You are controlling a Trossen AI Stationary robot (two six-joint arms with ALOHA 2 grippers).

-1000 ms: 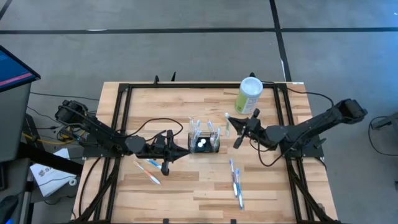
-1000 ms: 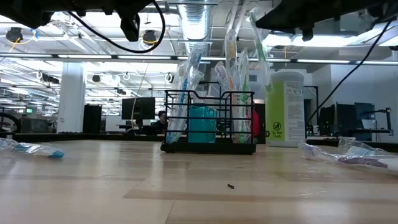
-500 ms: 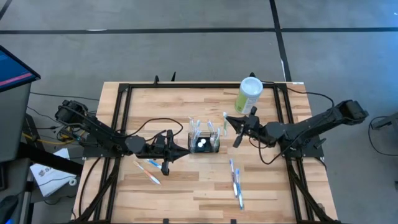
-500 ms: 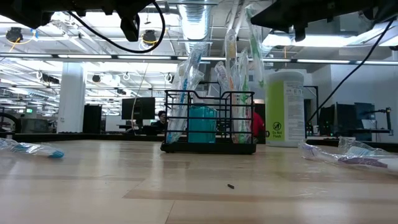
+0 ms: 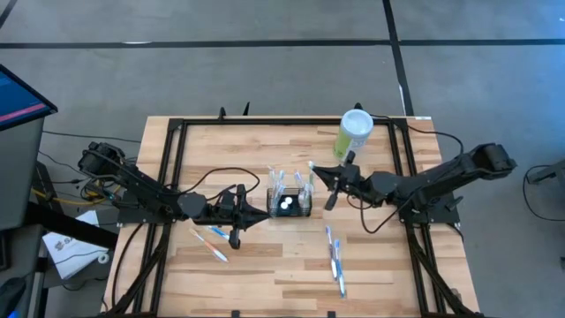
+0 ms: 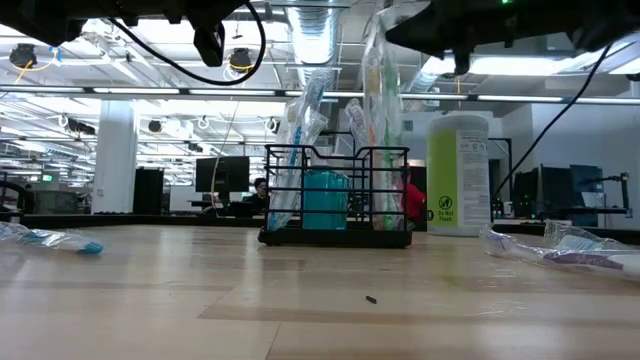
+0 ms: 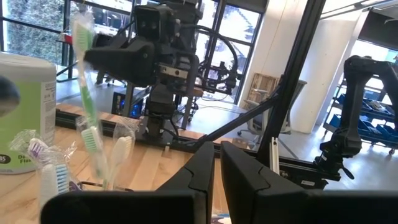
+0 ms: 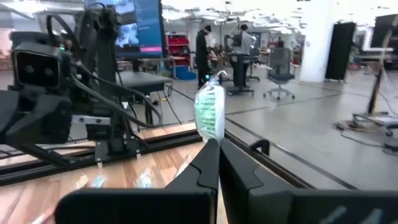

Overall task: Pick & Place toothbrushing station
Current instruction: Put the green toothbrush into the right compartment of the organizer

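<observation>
1. The black wire caddy is standing near the middle of the wooden table, with several wrapped toothbrushes poking upright out of it and a teal object inside, seen in the low view.
2. The right gripper is hovering just beside the caddy's right end, its fingers pressed together and pinching a wrapped toothbrush with a green head, which is standing upright above the fingertips.
3. The left gripper is sitting close to the caddy's left end, its fingers nearly together with only a thin gap and nothing between them.
4. A pale-green canister with a white lid is standing behind the right gripper, near the table's far edge.
5. Loose wrapped toothbrushes are lying flat on the table: a pair in front of the caddy toward the right, and two more near the left arm.
</observation>
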